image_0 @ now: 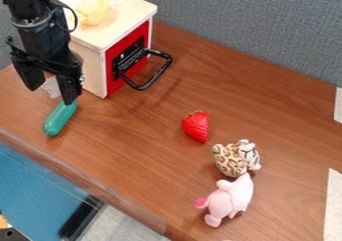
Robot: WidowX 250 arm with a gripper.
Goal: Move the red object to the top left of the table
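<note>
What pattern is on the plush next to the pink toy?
The plush body has dark leopard-like spots on tan, clearest in the camera view.

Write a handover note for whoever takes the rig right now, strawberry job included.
Claw: open, at the left, over the table near the green object; not holding the strawberry.
Strawberry: around mid-table, up and left of the leopard-print plush.
Done: nothing visible; the strawberry is not at the top left.
Left: grasp it, carry it to the top left, release. The toy oven stands there, so spare room looks tight.
</note>
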